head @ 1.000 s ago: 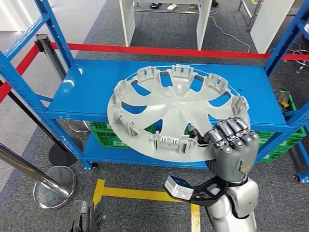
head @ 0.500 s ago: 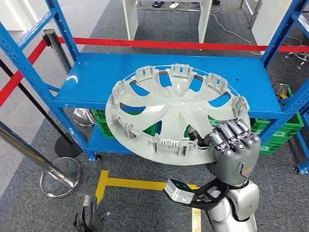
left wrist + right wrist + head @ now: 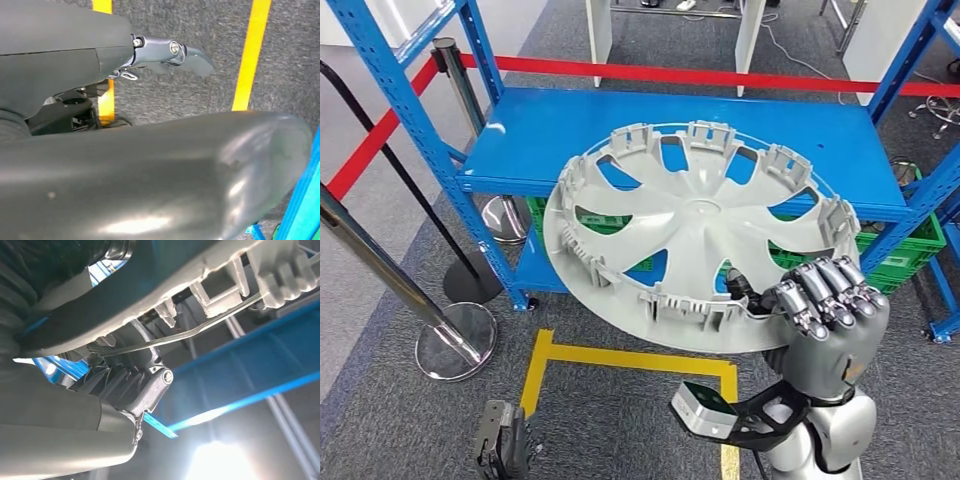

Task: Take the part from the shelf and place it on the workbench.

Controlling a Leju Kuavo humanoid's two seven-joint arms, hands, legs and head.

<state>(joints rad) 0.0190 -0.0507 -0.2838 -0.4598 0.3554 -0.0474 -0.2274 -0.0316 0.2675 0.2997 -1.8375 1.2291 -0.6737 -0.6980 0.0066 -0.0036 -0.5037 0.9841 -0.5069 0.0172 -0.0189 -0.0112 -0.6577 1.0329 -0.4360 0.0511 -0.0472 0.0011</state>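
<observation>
The part is a large grey hubcap (image 3: 697, 235), held inner side up and nearly level in front of the blue shelf (image 3: 546, 130). My right hand (image 3: 826, 310) grips its near right rim, fingers curled over the edge. Much of the hubcap hangs out past the shelf's front edge, above the floor. The right wrist view looks up at the hubcap's underside (image 3: 151, 280), with its wire ring, and my right hand's fingers (image 3: 128, 385) are closed on the rim. My left hand (image 3: 501, 450) hangs low at my side holding nothing, its fingers (image 3: 166, 50) stretched out over the carpet.
Green crates (image 3: 901, 255) sit on the shelf's lower level. A chrome stanchion base (image 3: 456, 340) and red barrier tape (image 3: 660, 75) stand to the left and behind. A yellow floor line (image 3: 622, 357) runs under the hubcap. Blue uprights (image 3: 418, 110) flank the shelf.
The whole view has shifted, so the camera moved. The hubcap stays in my right hand and now reaches further out past the shelf front, over the yellow line.
</observation>
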